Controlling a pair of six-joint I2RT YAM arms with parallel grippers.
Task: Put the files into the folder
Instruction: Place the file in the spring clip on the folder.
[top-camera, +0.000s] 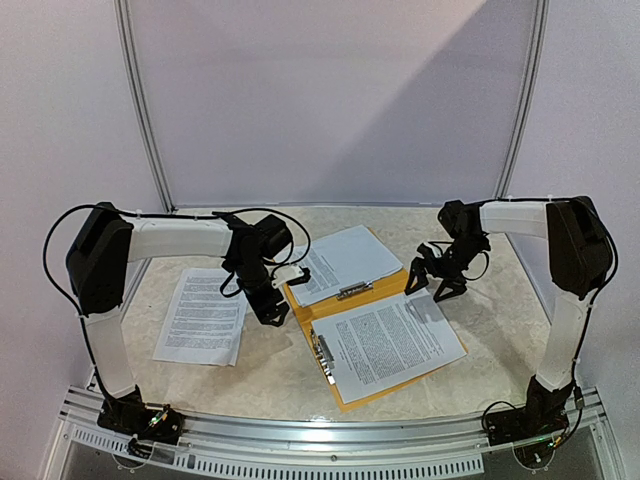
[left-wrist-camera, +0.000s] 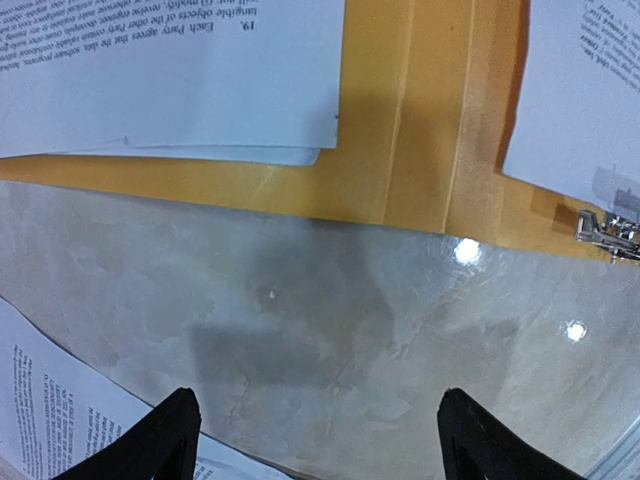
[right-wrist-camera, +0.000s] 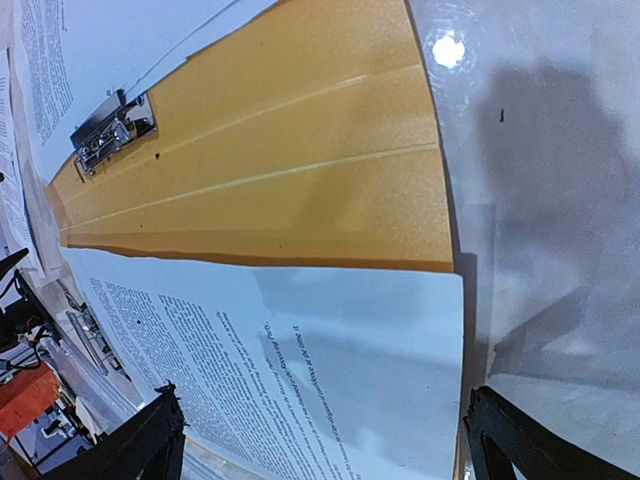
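The open orange folder (top-camera: 312, 312) lies on the marbled counter (top-camera: 270, 378) between the two sets of fingers. The left fingers (top-camera: 270, 312) hang at its left edge, though how far they are spread is hard to tell. The right fingers (top-camera: 447, 291), spread apart, hover just off its right edge. Printed files (top-camera: 385, 340) cover both folder halves. A loose stack (top-camera: 203, 315) of sheets lies left of the left fingers.
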